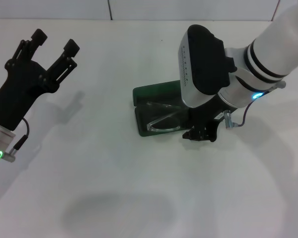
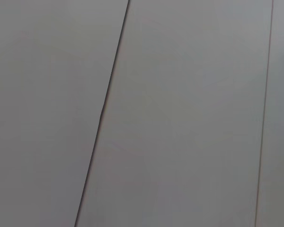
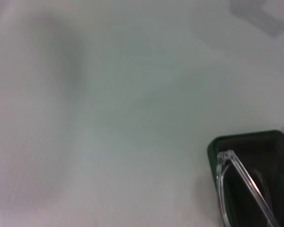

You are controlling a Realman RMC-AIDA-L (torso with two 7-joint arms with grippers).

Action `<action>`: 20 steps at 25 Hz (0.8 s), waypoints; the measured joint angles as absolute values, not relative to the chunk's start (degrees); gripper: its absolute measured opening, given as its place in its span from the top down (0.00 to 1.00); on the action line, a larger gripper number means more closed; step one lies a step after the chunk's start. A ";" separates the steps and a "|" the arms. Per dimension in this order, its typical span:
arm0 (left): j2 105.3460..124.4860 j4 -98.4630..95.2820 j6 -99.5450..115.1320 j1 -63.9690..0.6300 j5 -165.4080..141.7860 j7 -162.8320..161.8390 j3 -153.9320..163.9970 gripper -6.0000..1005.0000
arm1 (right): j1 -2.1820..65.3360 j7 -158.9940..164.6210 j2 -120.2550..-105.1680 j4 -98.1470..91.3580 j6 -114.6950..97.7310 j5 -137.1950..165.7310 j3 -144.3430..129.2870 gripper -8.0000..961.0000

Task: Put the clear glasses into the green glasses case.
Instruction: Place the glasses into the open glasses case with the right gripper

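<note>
**benchwatcher:** So where do things stand? From the head view the green glasses case [image 1: 156, 111] lies open near the middle of the tabletop [image 1: 114, 188], and the clear glasses [image 1: 164, 121] look like they're already in its near half, with the lid half lying flat behind it.

**servo_sam:** Yeah, that's my read too. The right wrist view shows a clear temple arm and a frame corner sitting inside the dark lining, right at the case's rounded end. Part of the frame seems to ride on the rim there, so I wouldn't swear it's fully seated.

**benchwatcher:** And the right gripper [image 1: 201, 133]?

**servo_sam:** It's low at the case's right end, just beside the glasses, with the arm covering that end of the case. Whether the fingers are spread or pinched, honestly can't tell, the wrist housing hides them. Can't tell if it's touching the glasses either.

**benchwatcher:** The key thing for the next move: the glasses run left-right along the case's long axis, and they lie straight to the left of the right gripper. The right arm is by far the nearer one.

**servo_sam:** Agreed. The left gripper [image 1: 52, 47] is well apart, raised over the far left of the tabletop with its fingers spread and nothing between them. Its wrist camera sees only blank panels. I'd guess the placing is nearly done, maybe a nudge or a release remaining.
</note>
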State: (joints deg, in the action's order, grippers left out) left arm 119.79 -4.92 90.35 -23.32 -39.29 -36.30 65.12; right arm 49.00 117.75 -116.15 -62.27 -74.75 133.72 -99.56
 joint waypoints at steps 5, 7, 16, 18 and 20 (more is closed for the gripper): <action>119.79 -4.92 90.35 -23.44 -39.29 -36.30 65.12 0.12 | 50.16 117.89 -116.21 -59.64 -73.44 134.23 -99.53 0.78; 119.79 -4.92 90.35 -23.45 -39.29 -36.30 65.12 0.12 | 50.53 118.20 -116.21 -58.89 -72.53 134.40 -99.66 0.78; 119.94 -4.92 90.35 -23.47 -39.29 -36.30 65.12 0.12 | 50.24 118.61 -116.18 -58.67 -69.47 135.35 -99.93 0.78; 119.95 -4.89 90.35 -23.47 -39.29 -36.30 65.12 0.12 | 50.16 118.62 -116.19 -58.66 -69.10 135.35 -99.93 0.78; 119.96 -4.75 90.35 -23.47 -39.29 -36.30 65.12 0.12 | 50.13 118.62 -116.19 -58.64 -69.01 135.36 -99.93 0.78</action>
State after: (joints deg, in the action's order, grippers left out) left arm 119.96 -4.75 90.35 -23.47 -39.29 -36.30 65.12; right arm 50.13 118.62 -116.19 -58.64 -69.01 135.36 -99.93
